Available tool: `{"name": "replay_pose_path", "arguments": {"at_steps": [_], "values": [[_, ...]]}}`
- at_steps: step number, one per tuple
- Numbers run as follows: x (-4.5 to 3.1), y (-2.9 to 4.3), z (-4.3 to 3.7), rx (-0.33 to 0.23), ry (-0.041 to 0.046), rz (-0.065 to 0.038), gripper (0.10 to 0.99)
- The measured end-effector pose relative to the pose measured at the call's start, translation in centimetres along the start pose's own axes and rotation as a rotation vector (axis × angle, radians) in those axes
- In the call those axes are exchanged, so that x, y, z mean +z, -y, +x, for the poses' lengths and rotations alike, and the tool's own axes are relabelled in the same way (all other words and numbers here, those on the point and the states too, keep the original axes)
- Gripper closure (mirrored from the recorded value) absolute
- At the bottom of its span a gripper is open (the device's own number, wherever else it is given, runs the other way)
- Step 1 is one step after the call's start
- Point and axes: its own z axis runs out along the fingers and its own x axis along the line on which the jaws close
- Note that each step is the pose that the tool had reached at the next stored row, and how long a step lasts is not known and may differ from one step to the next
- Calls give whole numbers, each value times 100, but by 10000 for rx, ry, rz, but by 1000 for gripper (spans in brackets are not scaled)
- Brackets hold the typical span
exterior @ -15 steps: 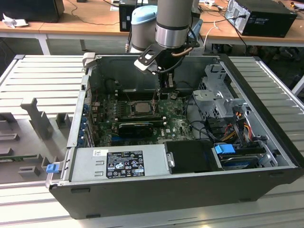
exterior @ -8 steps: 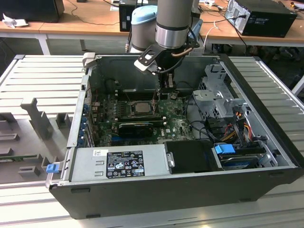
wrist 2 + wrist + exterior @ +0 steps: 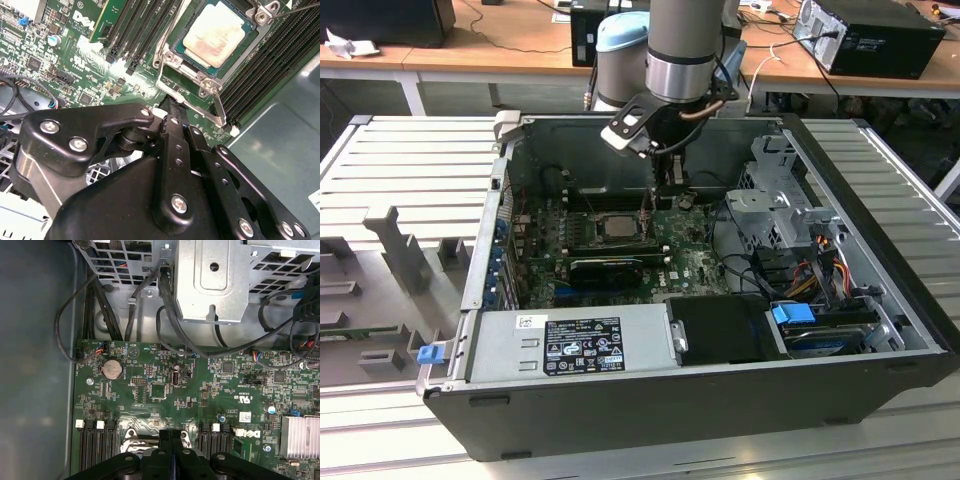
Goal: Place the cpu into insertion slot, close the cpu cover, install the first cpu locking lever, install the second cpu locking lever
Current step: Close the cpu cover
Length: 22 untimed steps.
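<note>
The cpu (image 3: pixel 215 32), a square chip with a silvery-tan face, lies flat in the insertion slot (image 3: pixel 252 36) on the green board; it also shows in the exterior view as the cpu (image 3: pixel 617 225). The cpu cover (image 3: pixel 165 59), a thin silvery frame, lies down around the chip. One thin locking lever (image 3: pixel 218 107) runs off the cover's corner, and in the exterior view two levers (image 3: pixel 647 212) stand upright beside the socket. My gripper (image 3: pixel 173 102) hangs just beside the cover's edge, shut with nothing seen between its fingers. It shows too as the gripper (image 3: pixel 170 434) and the gripper (image 3: pixel 672 198).
Long black memory slots (image 3: pixel 135 35) flank the socket on both sides. A silver drive cage (image 3: pixel 770 205) with cables (image 3: pixel 170 300) stands close on the exterior view's right. The power supply (image 3: pixel 590 345) fills the case's front. The case walls (image 3: pixel 510 180) box the board in.
</note>
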Motion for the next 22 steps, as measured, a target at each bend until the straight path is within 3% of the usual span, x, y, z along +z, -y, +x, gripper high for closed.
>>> {"name": "replay_pose_path", "arguments": {"at_steps": [10, 22], "values": [[13, 37, 2, 0, -1, 0, 980], [13, 138, 6, 0, -1, 0, 980]]}}
